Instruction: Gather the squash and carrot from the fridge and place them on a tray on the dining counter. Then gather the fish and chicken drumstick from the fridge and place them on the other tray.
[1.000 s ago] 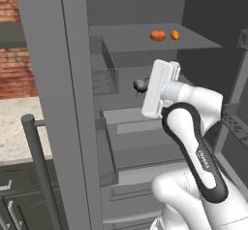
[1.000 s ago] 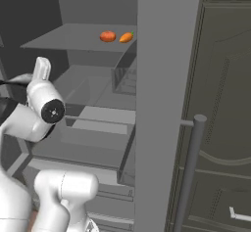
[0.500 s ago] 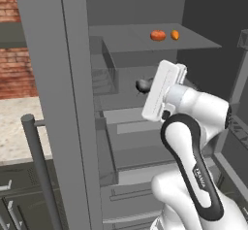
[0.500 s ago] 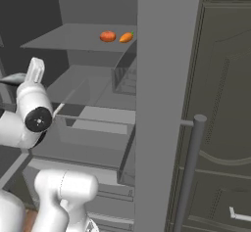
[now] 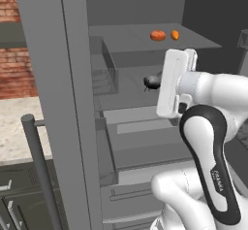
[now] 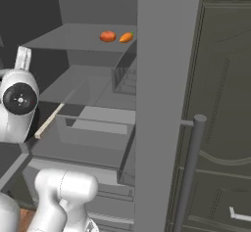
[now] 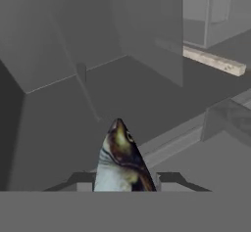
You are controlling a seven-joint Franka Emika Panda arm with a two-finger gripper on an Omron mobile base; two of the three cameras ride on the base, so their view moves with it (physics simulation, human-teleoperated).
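Observation:
My gripper [image 7: 122,179] is shut on the fish [image 7: 120,160], whose dark-and-silver head sticks out between the fingertips. It hangs over a grey fridge shelf [image 7: 147,94]. From the left base view the fish [image 5: 150,82] is a dark blob ahead of my white hand, with the gripper [image 5: 159,81] at middle-shelf height inside the open fridge. A red-orange round item [image 5: 157,35] [image 6: 108,36] and an orange elongated one [image 5: 175,34] [image 6: 126,37] lie on the top shelf; I cannot tell whether they are the squash and carrot. The chicken drumstick and trays are out of view.
The open fridge door stands close on one side, with its vertical handle bar [image 5: 41,171] [image 6: 191,167]. The drawers are shut below the shelves. A pale wooden strip [image 6: 49,121] [image 7: 213,61] lies at the shelf edge. A brick wall [image 5: 17,49] is at left.
The hand, still holding the fish, has shifted a little to the right in the left base view. The arm's elbow has swung left and slightly higher in the right base view.

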